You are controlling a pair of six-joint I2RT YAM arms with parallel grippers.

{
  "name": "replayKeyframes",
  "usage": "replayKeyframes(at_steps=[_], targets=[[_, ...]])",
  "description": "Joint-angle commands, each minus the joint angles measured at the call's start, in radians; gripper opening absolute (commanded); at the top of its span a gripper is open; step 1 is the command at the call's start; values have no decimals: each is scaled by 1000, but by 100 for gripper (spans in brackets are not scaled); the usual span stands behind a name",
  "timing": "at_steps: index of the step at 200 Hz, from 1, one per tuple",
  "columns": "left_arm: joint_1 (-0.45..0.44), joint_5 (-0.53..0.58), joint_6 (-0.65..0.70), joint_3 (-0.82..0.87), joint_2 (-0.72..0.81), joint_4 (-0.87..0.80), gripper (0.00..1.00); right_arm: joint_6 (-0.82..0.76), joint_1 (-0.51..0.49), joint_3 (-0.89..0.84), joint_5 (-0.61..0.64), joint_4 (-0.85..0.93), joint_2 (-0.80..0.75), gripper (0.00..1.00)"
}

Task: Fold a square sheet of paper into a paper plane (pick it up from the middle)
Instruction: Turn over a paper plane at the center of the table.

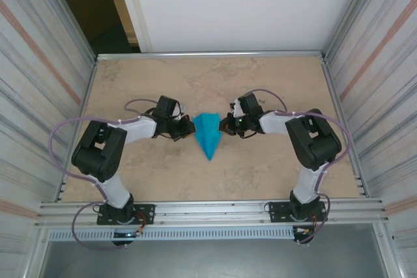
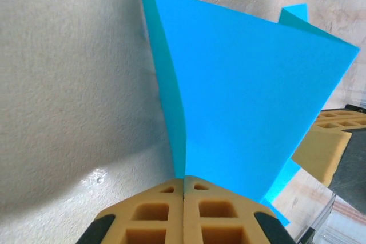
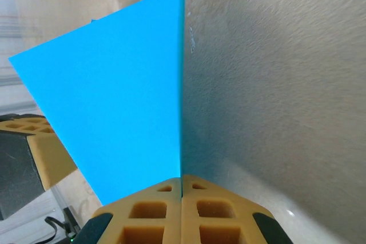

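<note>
From above, the paper plane is at the middle of the tabletop, nose toward the near edge, with the left gripper and right gripper at its rear sides. In the left wrist view, the jaws are pressed together on the plane's edge. In the right wrist view, the jaws are likewise closed, pinching its fold.

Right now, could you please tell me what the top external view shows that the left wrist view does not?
Top external: the whole dart outline of the paper plane, its point toward the arm bases, and both arms reaching in from either side. Left wrist: a close look at the left hand, its pads shut on a raised fold of the paper. Both: the turquoise plane, the right hand at its opposite side, and the beige table.
</note>
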State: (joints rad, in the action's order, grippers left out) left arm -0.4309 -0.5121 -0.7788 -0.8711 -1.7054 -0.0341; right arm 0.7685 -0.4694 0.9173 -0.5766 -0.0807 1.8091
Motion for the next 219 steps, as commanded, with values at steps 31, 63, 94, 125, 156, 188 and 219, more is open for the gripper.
replayKeyframes(at_steps=[31,63,94,125,156,188,219], targets=[[14,26,26,26,50,17,6,-40,23,-36,77,30,-77,2],[14,8,1,47,15,80,6,-33,20,-43,81,24,-42,4],[14,2,-4,63,-17,117,6,-20,20,-37,73,20,-3,7],[14,-28,-7,62,-36,137,6,-57,17,11,58,103,-2,20],[13,-33,1,60,-37,129,6,-112,-11,33,162,215,-110,42],[12,-31,-2,60,-29,124,6,-161,-115,70,256,325,-149,48],[12,-32,-3,60,-26,125,6,-158,-197,102,297,355,-92,49]])
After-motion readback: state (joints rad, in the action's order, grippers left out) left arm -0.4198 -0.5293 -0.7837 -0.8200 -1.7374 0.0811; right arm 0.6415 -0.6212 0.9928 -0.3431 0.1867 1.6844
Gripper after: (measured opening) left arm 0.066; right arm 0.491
